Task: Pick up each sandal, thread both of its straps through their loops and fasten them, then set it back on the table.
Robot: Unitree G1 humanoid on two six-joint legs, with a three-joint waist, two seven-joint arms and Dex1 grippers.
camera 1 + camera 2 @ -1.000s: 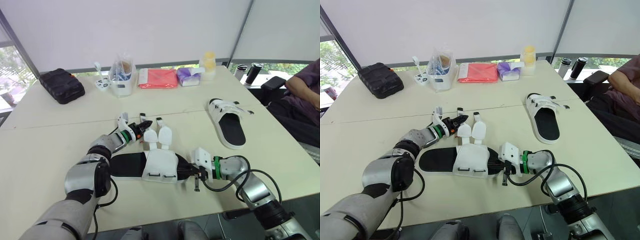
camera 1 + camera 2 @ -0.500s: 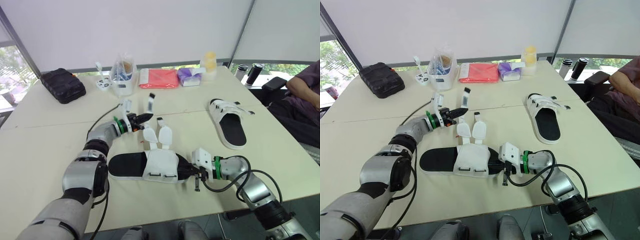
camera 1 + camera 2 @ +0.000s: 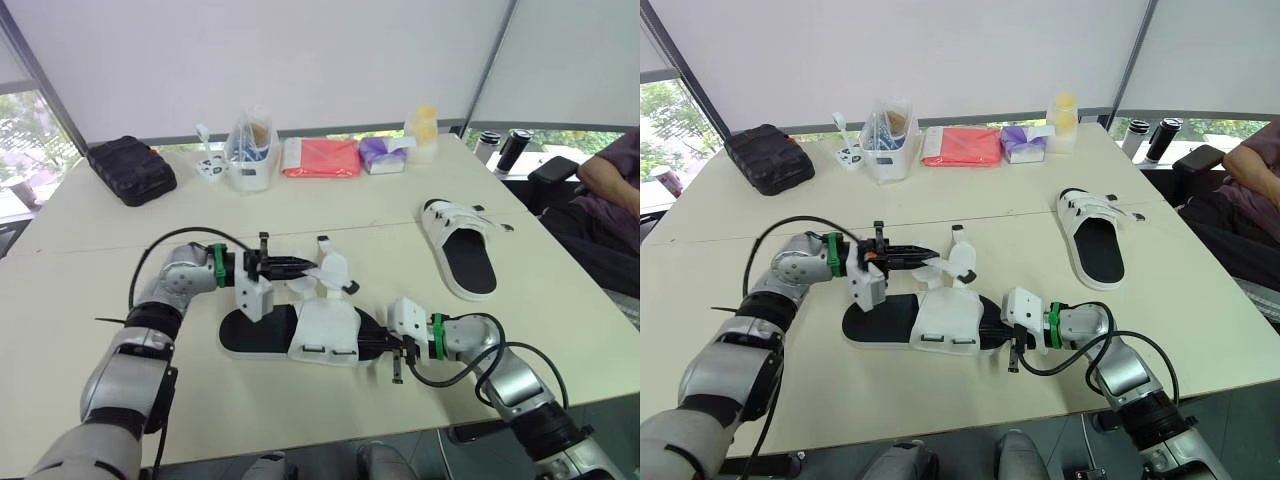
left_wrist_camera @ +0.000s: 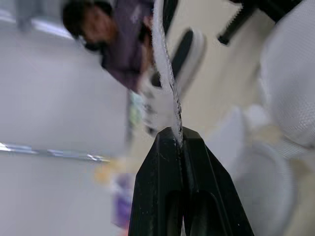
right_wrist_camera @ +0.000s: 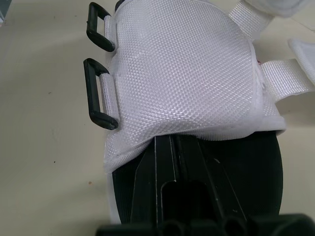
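Table: work area, both arms low over its near half.

Near sandal: lies flat btwn the two sets of jaws, white upper facing up. Far sandal: well apart, beyond the R jaws. Its straps look closed, so prob. done, tho too small to be sure.

R gripper: jaws shut, lying over the black insole of the near sandal, tips tucked in at the white upper's edge. Judged purpose is an anchor, so the shoe won't slide or twist while the other arm pulls. Sandal isn't lifted; it rests on the table w/ the shut R jaws lying over one end.

L gripper: jaws closed narrow on a strap, thin white edge nipped right at the tips. The strap stands up out of the jaws, off the upper. Held at its end, likely so the free tip can be steered.

2nd strap: loose, just beside the L jaws, not gripped.

Loops: two black ones on the upper's edge, the side away from the L jaws and ahead of the R jaws. Both empty, nothing threaded.

Step in hand, by my read: carry the held strap across the upper to its loop. Early in this sandal's fastening. Risk: the thin edge grip may slip under pull.
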